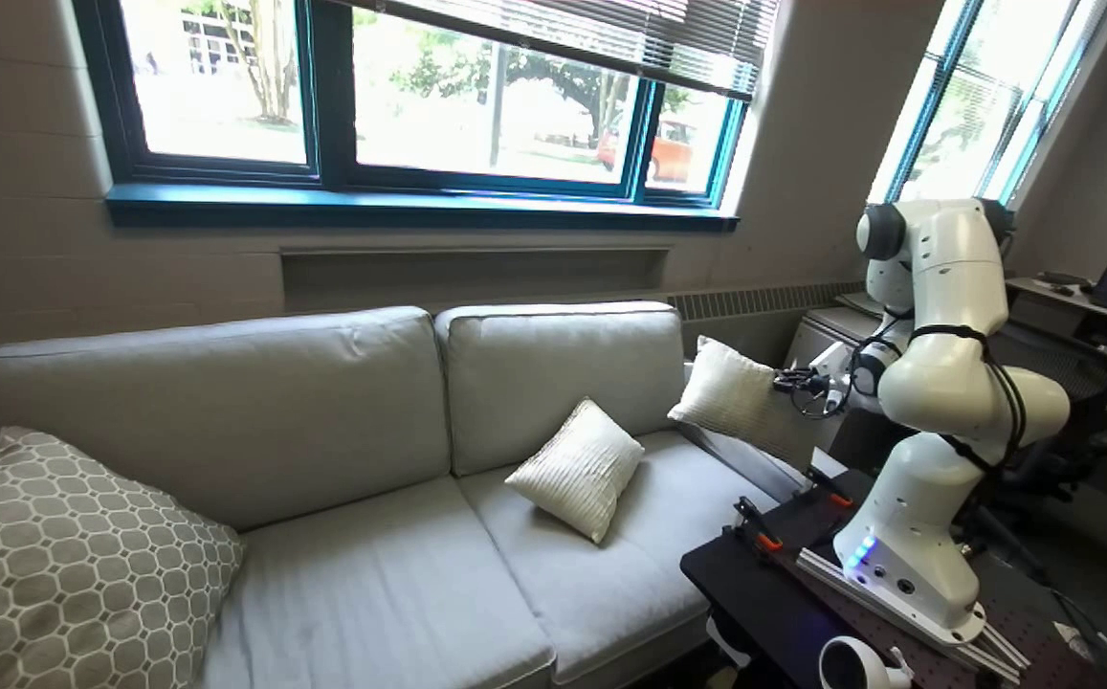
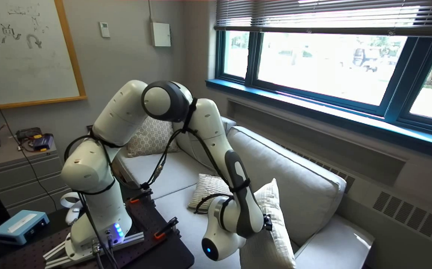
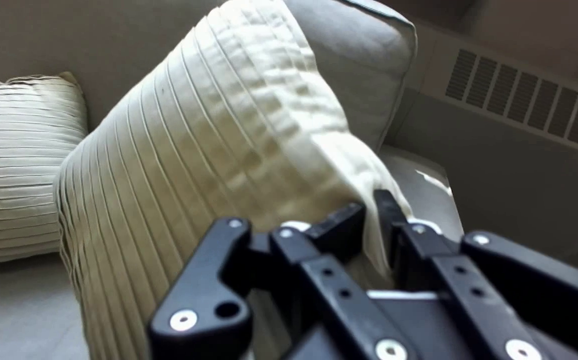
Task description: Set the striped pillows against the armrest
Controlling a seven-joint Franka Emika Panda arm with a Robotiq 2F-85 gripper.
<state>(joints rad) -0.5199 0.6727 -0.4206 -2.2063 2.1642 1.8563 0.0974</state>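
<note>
Evidently the fingers (image 3: 341, 220) are pinching the gripped pillow (image 3: 194, 150) by one side edge, its pleated body spreading ahead of them and to their left in the wrist view. The armrest (image 2: 339, 240) lies near, beyond and below the fingers, at one end of the sofa (image 1: 343, 574); in an exterior view the gripped pillow tilts across in front of it. Whether the bottom edge touches the seat (image 1: 682, 502) cannot be told.

The step in hand looks like the placing of this one: best to bring the bottom edge down onto the seat, lean the broad face toward the armrest's inner side, and let it carry its own weight before the fingers part. Held by so thin a pinch, it may well swing, so a slow, straight withdrawal should serve better than a sideways pull. The loose pillow (image 3: 19, 180), left of the fingers and tilted on the seat, seems the next job.

The pale upholstery looks soft and may give under a push. Behind the fingers, the arm (image 2: 216, 138) stands on a dark counter (image 2: 174, 244) with clamps (image 2: 166, 227) at its edge. Past the fingers runs a wall vent (image 3: 518, 97), a bright window (image 2: 324, 67) sits higher, and a lattice-patterned pillow (image 1: 75, 565) rests at the sofa's far end from them.
</note>
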